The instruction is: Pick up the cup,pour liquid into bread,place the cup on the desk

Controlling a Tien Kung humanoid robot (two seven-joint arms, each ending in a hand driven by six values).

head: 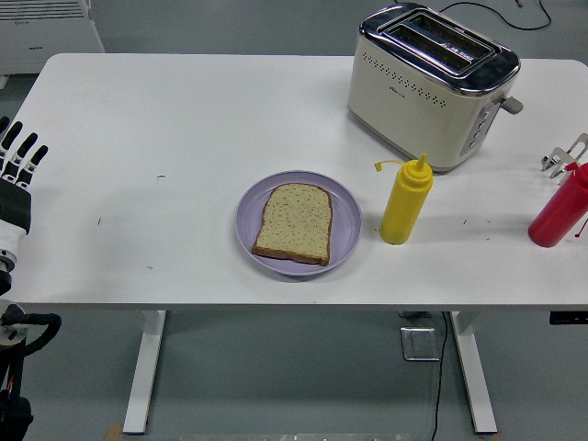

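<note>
Two bottles on show: the head view, the only one, has no cup, so the "cup" must be a squeeze bottle, the yellow bottle (404,204) or the red bottle (559,213).
Head view, bread: one slice of bread (294,223) lies flat on a lilac plate (344,213) near the table's (184,138) front edge, about the middle.
Head view, yellow bottle: upright just to the right of the plate, in front of the cream toaster (432,81), apart from both; its cap hangs off the nozzle by a tether, so it looks ready to pour.
Head view, red bottle: at the right border, partly cut off, upright; something metal shows against its top, too little of it to identify.
Head view, left hand (16,163): at the far left edge, fingers straight and slightly spread, holding nothing, well apart from both bottles.
Right hand: whether that metal piece belongs to it cannot be told; I call it unseen.
Likely handling: soft plastic, probably light, the body yielding under pressure; a hard squeeze could spurt sauce early. Smooth sides may slip.
Where to hold: around the mid-body, below the shoulder, fingers wrapped evenly, nozzle left free.
Risk: a narrow base tips easily if nudged sideways on approach.
</note>
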